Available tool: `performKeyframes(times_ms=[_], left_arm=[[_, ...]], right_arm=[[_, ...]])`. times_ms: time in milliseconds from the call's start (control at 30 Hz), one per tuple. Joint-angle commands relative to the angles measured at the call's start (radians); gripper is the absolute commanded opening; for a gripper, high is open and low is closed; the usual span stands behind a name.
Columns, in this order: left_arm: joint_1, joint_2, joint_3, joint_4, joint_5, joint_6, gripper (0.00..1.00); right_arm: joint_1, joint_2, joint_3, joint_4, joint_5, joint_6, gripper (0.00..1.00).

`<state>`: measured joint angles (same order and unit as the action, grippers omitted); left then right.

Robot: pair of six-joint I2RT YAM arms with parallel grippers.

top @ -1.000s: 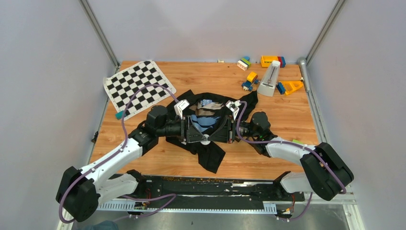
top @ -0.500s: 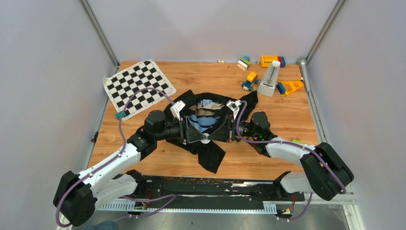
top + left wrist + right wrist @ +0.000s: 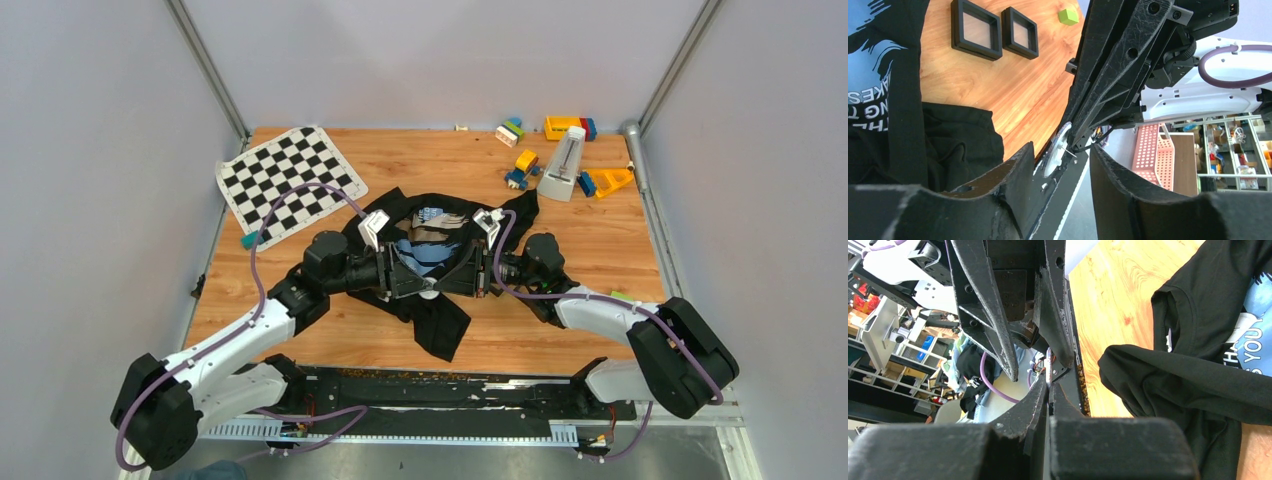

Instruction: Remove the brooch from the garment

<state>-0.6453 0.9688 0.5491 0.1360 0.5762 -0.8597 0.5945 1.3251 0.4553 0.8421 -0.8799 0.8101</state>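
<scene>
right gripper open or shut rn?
Shut: the right gripper has its fingers pressed together in the wrist view, pinching the thin silvery brooch.

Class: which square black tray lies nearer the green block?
The right-hand tray in the left wrist view, beside the green block; the other tray sits nearer the garment.

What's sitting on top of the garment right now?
Over the garment, the left gripper and right gripper meet tip to tip, the brooch between them. They hide the cloth below, so whether anything touches it can't be seen.
</scene>
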Motion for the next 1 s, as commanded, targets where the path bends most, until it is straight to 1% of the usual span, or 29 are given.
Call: performKeyframes(times_ms=[0,167,233,300,333,467,533,667,867,967], left_arm=[[-0.014,0.026,0.003,0.068,-0.003,-0.006,0.49],[-0.024,0.056,0.004,0.082,0.005,-0.004,0.46],[-0.029,0.058,0.003,0.081,0.001,-0.003,0.42],[-0.030,0.058,0.004,0.076,-0.001,-0.002,0.40],[-0.031,0.054,0.004,0.074,-0.002,-0.001,0.40],[-0.032,0.035,0.003,0.055,-0.005,0.005,0.48],[-0.032,0.024,-0.004,0.048,-0.011,0.005,0.50],[-0.031,0.018,-0.025,0.062,-0.018,-0.007,0.53],[-0.031,0.021,-0.068,0.143,-0.021,-0.043,0.52],[-0.031,0.027,-0.072,0.155,-0.018,-0.051,0.46]], right_arm=[[0.000,0.006,0.013,0.012,0.012,-0.015,0.00],[0.000,0.024,0.021,0.013,0.007,-0.010,0.00],[0.000,0.031,0.022,0.020,0.003,-0.007,0.00],[-0.001,0.030,0.020,0.019,0.006,-0.005,0.00],[-0.001,0.029,0.020,0.017,0.009,-0.006,0.00],[-0.002,0.024,0.016,0.015,0.015,-0.005,0.00],[-0.004,0.023,0.016,0.017,0.013,-0.001,0.00],[-0.008,0.030,0.014,0.049,-0.008,0.021,0.00],[-0.015,0.036,0.006,0.080,-0.024,0.043,0.00],[-0.018,0.036,0.004,0.083,-0.024,0.046,0.00]])
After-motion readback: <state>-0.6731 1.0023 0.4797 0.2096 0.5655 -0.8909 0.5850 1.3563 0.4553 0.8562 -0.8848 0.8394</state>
